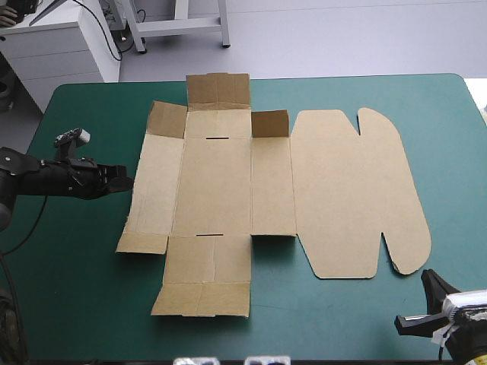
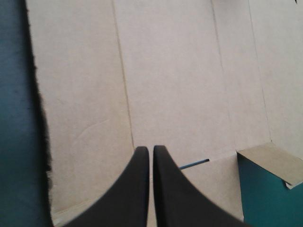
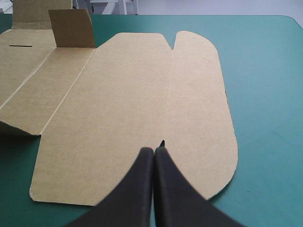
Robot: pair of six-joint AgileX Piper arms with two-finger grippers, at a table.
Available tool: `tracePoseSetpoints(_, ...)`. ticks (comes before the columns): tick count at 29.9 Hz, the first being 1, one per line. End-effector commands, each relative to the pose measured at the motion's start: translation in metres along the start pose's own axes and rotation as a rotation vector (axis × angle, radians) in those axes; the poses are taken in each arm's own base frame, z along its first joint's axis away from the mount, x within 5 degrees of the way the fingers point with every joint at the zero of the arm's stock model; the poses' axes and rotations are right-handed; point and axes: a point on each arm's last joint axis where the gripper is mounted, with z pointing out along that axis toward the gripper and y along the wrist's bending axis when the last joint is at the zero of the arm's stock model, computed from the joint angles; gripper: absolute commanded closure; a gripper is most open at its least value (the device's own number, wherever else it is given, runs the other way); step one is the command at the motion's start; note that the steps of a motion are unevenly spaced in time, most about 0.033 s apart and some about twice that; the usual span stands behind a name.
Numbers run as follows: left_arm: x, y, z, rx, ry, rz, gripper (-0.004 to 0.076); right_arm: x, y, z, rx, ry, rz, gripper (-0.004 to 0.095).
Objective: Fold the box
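Note:
The brown box lies spread flat in the middle of the table, its rounded lid toward the right. Small flaps on its far side stand slightly raised. My left gripper is shut, well above the table at the box's left edge. In the left wrist view its tips hover over the board next to a slot. My right gripper is shut near the table's front right corner. Its tips point at the lid's near edge, just short of a small notch.
The teal-green cover shows in a broad strip between the box and the table's near edge, and in another to the right of the lid. The table's far edge runs just beyond the raised flaps.

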Motion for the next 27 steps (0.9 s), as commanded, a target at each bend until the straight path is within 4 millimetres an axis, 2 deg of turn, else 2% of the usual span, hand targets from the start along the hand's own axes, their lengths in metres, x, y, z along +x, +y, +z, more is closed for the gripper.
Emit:
tracePoseSetpoints(1,-0.012,0.003,-0.006,0.047,-0.044,-0.042,0.0720,-0.013,0.000,-0.009,-0.003,-0.121,-0.013,0.0928)
tracePoseSetpoints(8,-0.012,0.024,0.002,-0.089,-0.020,-0.078,0.0691,-0.013,0.000,-0.009,-0.003,-0.121,-0.013,0.0928)
tracePoseSetpoints(11,-0.011,0.028,0.005,-0.102,-0.002,-0.077,0.0612,-0.013,0.000,-0.009,-0.003,-0.121,-0.013,0.0927)
tracePoseSetpoints(18,-0.011,0.043,0.025,-0.101,0.060,-0.106,0.0322,-0.013,0.000,-0.009,-0.003,-0.121,-0.013,0.0928)
tracePoseSetpoints(20,-0.011,0.047,0.030,-0.097,0.073,-0.119,0.0295,-0.013,0.000,-0.009,-0.003,-0.121,-0.013,0.0928)
tracePoseSetpoints(27,-0.014,0.054,0.043,-0.047,0.069,-0.183,0.0295,-0.013,0.000,-0.009,-0.003,-0.121,-0.013,0.0928)
